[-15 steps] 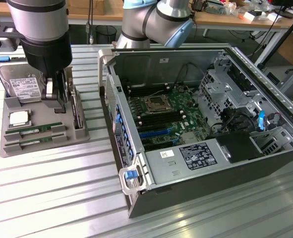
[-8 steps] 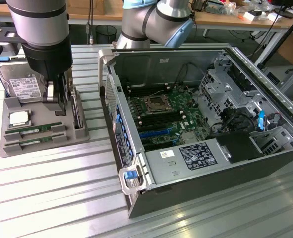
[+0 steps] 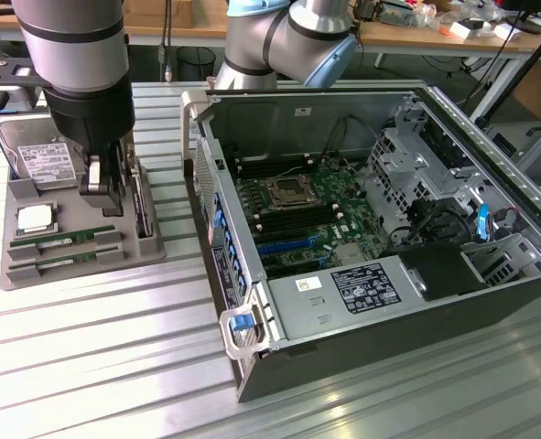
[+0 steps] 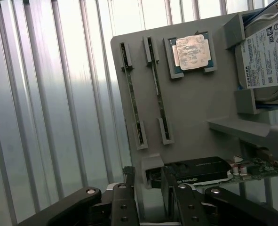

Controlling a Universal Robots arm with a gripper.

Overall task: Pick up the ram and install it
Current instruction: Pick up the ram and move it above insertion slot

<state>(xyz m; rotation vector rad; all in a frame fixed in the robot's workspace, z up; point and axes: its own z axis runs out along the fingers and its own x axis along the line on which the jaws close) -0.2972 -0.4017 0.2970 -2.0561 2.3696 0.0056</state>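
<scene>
Two ram sticks (image 3: 64, 249) stand on edge in slots of the grey tray (image 3: 23, 274) at the exterior view's left. In the wrist view they are two thin green strips, ram (image 4: 131, 94) and ram (image 4: 156, 89), side by side on the tray (image 4: 195, 108). My gripper (image 3: 114, 187) hangs over the tray's far right part, beyond the ram, near the black card (image 3: 142, 206). In the wrist view the gripper (image 4: 153, 202) is open, its black fingers (image 4: 124, 205) astride the tray's edge by the card (image 4: 200, 170). Nothing is held.
The tray also carries a hard drive (image 3: 41, 160) and a silver processor (image 3: 34, 218). The open computer case (image 3: 252, 357) lies at the exterior view's right, with the green motherboard (image 3: 307, 206) and its long memory slots inside. The table is ribbed metal (image 3: 96, 366).
</scene>
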